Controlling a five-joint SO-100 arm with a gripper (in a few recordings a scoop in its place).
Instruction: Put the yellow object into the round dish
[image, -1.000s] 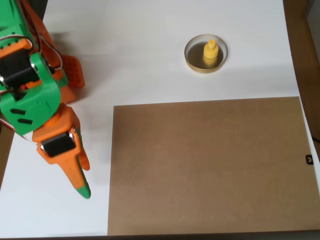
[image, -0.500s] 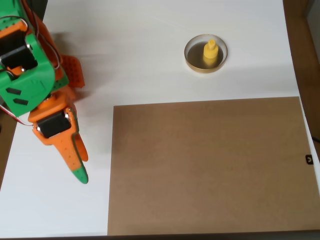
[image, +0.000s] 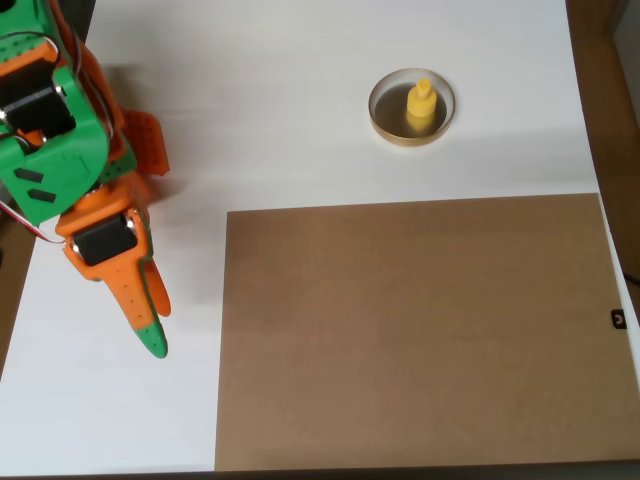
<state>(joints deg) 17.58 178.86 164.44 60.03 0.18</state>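
- A big white table top fills most of the overhead view.
- A flat brown board lies on the white top – it covers the lower right part and runs down to the bottom edge of the picture.
- The board is plain, with straight edges and square corners.
- A tiny black mark sits just inside the right edge of the board.
- A brown wooden strip shows along the right side, next to the white top.
- A thin bit of the same brown peeks out at the left edge.
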